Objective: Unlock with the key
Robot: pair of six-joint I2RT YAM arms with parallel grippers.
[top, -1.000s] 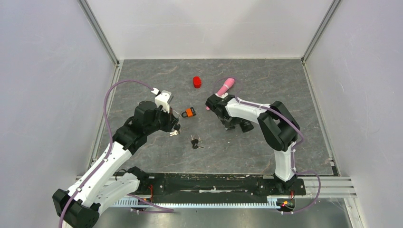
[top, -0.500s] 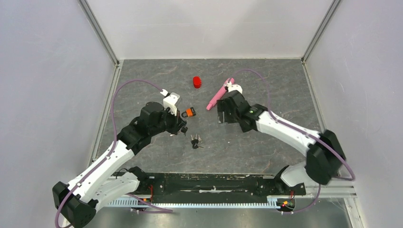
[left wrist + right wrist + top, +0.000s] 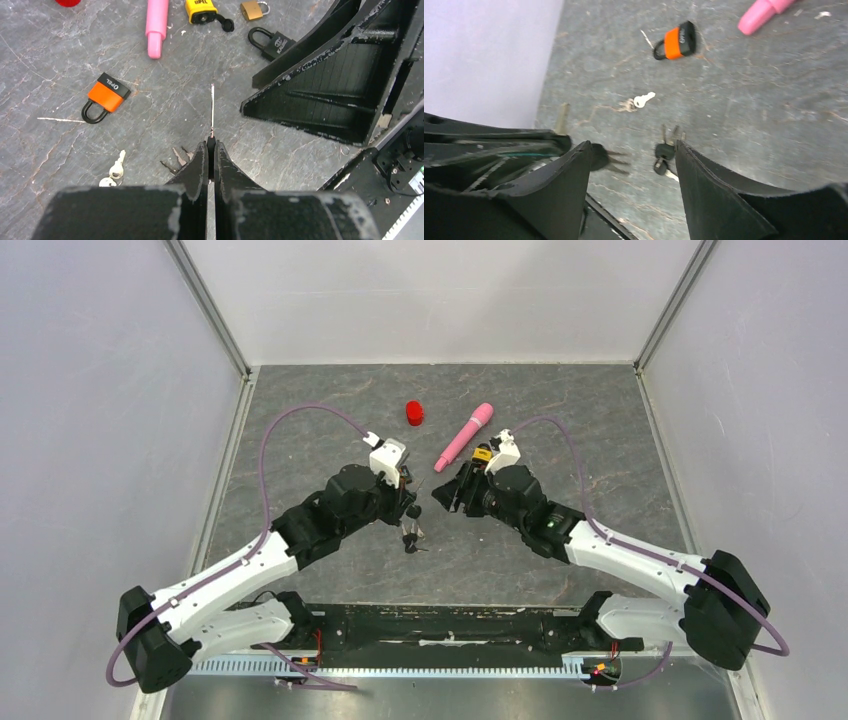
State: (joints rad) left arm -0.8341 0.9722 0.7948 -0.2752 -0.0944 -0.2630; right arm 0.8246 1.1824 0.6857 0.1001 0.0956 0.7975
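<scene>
My left gripper (image 3: 211, 145) is shut on a key whose thin blade (image 3: 212, 110) sticks out ahead, held above the mat. An orange padlock (image 3: 105, 97) lies ahead to its left; it also shows in the right wrist view (image 3: 674, 41). A black padlock (image 3: 272, 42), a yellow padlock (image 3: 202, 10) and a brass padlock (image 3: 252, 10) lie farther off. My right gripper (image 3: 631, 147) is open and empty, facing the left gripper (image 3: 408, 508) at mid-mat. The right gripper (image 3: 447, 495) sits just right of it.
A bunch of black-headed keys (image 3: 664, 150) and a silver key (image 3: 641, 101) lie on the mat below the grippers. A pink marker (image 3: 463, 437) and a red cap (image 3: 414, 413) lie at the back. Grey walls enclose the mat.
Both arms have swung toward the mat's centre. The left gripper carried the key rightward; the right gripper left the pink marker and rose leftward to face it.
</scene>
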